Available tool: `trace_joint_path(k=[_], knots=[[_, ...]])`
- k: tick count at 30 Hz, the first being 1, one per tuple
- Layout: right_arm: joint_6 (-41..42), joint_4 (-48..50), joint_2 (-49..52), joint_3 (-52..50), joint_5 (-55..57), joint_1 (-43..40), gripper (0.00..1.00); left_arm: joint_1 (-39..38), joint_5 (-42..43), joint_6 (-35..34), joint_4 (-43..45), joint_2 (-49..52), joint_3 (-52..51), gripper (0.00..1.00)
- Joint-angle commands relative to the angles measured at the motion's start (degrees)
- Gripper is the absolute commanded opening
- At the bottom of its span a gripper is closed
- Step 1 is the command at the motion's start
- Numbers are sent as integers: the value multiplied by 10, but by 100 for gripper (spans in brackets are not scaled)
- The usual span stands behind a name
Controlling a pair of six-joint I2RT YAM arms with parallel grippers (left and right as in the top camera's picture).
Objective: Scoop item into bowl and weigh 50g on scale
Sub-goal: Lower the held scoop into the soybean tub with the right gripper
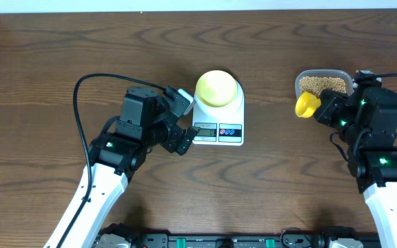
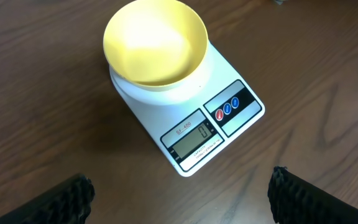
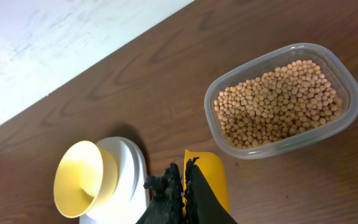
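The pale-yellow bowl (image 1: 217,87) (image 2: 155,42) (image 3: 82,177) stands empty on the white scale (image 1: 218,114) (image 2: 191,118) (image 3: 132,174), whose display reads 0. My left gripper (image 1: 185,124) (image 2: 179,199) hovers just in front and to the left of the scale, open, with bare table between its fingers (image 2: 67,199). The tan beans (image 1: 322,84) (image 3: 278,102) fill a clear tub (image 3: 347,81) at the right. My right gripper (image 1: 324,107) (image 3: 183,180) is shut on a bright yellow scoop (image 1: 307,105) (image 3: 211,177), held at the tub's front left corner.
The dark wooden table (image 1: 60,48) ends at a far edge, with a pale surface (image 3: 55,37) beyond it in the right wrist view. A black cable (image 1: 81,103) loops off the left arm. Both arm bases stand at the table's front.
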Motion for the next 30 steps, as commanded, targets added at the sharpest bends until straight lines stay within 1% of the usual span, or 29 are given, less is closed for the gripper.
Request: trace_joint_path(k=[1, 7, 13, 22, 25, 28, 30], knots=[[-16, -1, 1, 7, -3, -4, 1, 3, 9, 7, 3, -6, -1, 92], [-37, 0, 1, 7, -2, -4, 1, 3, 9, 7, 3, -6, -1, 92], [-37, 0, 1, 7, -1, -4, 1, 3, 9, -30, 12, -6, -1, 92], [-49, 0, 1, 7, -1, -4, 1, 3, 9, -29, 12, -6, -1, 91], [-82, 2, 1, 7, -10, -4, 1, 3, 9, -29, 12, -6, -1, 91], [-139, 1, 1, 12, -42, -4, 1, 3, 9, -29, 12, -6, -1, 91], [-162, -1, 1, 17, -49, -4, 1, 3, 9, -29, 12, -6, -1, 92]])
